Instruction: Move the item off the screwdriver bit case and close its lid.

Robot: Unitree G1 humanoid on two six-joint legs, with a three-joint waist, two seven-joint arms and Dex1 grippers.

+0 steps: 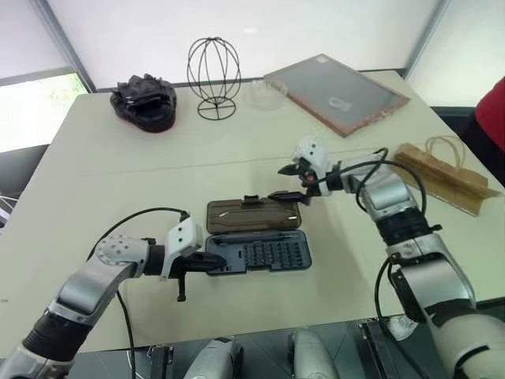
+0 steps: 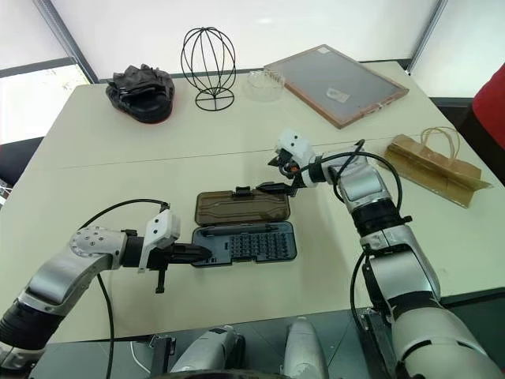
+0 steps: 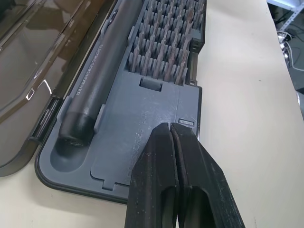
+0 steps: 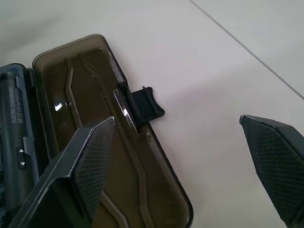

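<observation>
1. Two sets of fingers, left pair first: the left gripper [image 3: 172, 137] is clenched on nothing, its fingers [image 3: 156, 175] pressed together with the tips on or just over the bare near-left end of the blue-grey tray. Judged purpose: pinning the tray down so the case cannot slide or tip during closing.
2. Right gripper [image 1: 293, 181]: released, its fingers [image 4: 90, 166] spread wide and poised just above the far right end of the lid [image 1: 254, 214], not grasping it. Judged purpose: lined up to catch the far long edge, near the latch tab [image 4: 145, 105], and fold it over.
3. Screwdriver bit case [image 1: 259, 251]: lies open flat at the middle of the tabletop [image 1: 95, 181], brown lid on the far side, tray with bit rows and a dark driver handle [image 3: 97, 80] on the near side. Nothing rests on it.
4. Paper bag [image 1: 442, 178]: lies flat near the right edge of the tabletop, well apart from the case, so the removal step reads as done; closing the lid remains.
5. Background stock, far side: wire head stand [image 1: 214, 77], lumpy black object [image 1: 144, 101], framed grey board [image 1: 335, 91].
</observation>
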